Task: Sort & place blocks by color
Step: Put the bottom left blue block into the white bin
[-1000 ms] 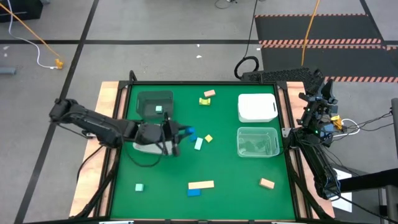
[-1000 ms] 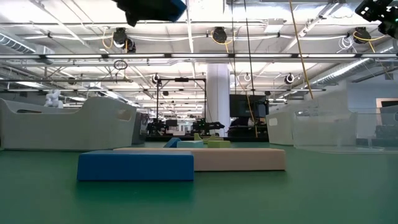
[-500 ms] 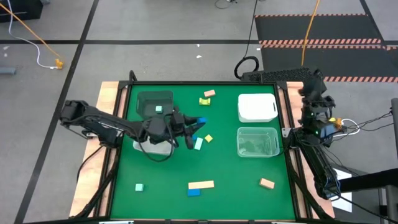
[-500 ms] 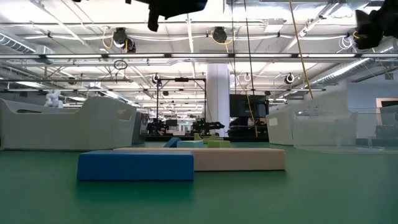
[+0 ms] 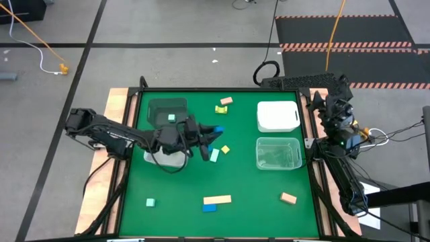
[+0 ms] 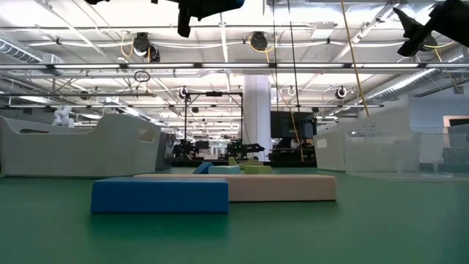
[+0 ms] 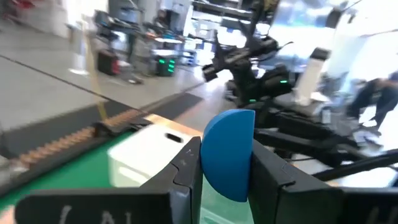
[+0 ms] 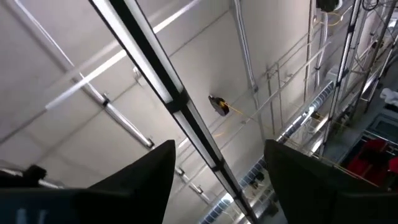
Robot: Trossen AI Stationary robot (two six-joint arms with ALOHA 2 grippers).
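My left gripper [image 5: 213, 132] hangs in the air over the middle of the table, shut on a blue block [image 7: 227, 155]. In the low view it shows at the top edge [image 6: 209, 7]. Below it lie a yellow block [image 5: 225, 149] and a mint block [image 5: 214, 155]. A tan bar [image 5: 217, 199] and a blue block [image 5: 209, 208] lie side by side near the near edge; they fill the low view [image 6: 160, 195]. Another mint block [image 5: 171, 118] lies in the dark grey bin [image 5: 161, 105]. My right gripper [image 8: 217, 177] is open, raised beyond the table's right edge [image 5: 334, 107], facing the ceiling. My left gripper pinches the blue block between its two fingers [image 7: 186, 168], one on each flat side. The block's rounded end [image 7: 231, 121] sticks out past the fingertips. The block is lifted clear of the table, and the fingers reach out roughly level toward the table's right.
A white bin [image 5: 277, 115] and a clear bin [image 5: 278, 153] stand on the right half. A second white bin [image 5: 161, 160] lies under my left arm. Loose blocks: yellow-green [image 5: 220, 109] and tan [image 5: 226, 101] at the far side, mint [image 5: 151, 202] and tan [image 5: 289, 197] near.
My left gripper has carried the blue block toward the table's right and a little toward the far edge, then stopped; it has stayed shut on it. My right arm has turned its wrist at the right edge.
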